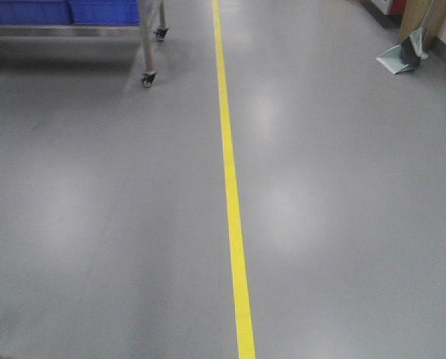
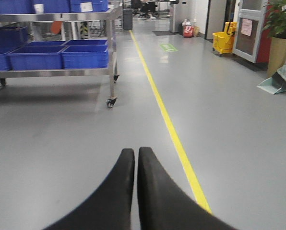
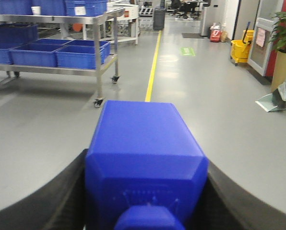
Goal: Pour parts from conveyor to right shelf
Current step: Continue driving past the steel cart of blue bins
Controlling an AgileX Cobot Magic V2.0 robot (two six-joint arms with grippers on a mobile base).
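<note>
The right pincer (image 3: 145,191) grips the blue part (image 3: 145,139) by its flat sides, carried above the grey floor (image 3: 229,124), the shelf (image 3: 47,19) well ahead. Rigid, light, glossy plastic probably slips easily; opposite flat faces suit best. The left pincer (image 2: 136,152) is closed, empty.

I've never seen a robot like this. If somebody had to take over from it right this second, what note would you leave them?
Left gripper: shut, holding nothing.
Right gripper: shut on the blue block.
Where things are: the conveyor is not in view. A steel shelf on casters, carrying blue bins, stands ahead, left of the yellow line on the floor.
Done: the block is picked up.
Left: get to the shelf and tip the block into a bin. Nothing shows it is the right shelf, so check that first.
</note>
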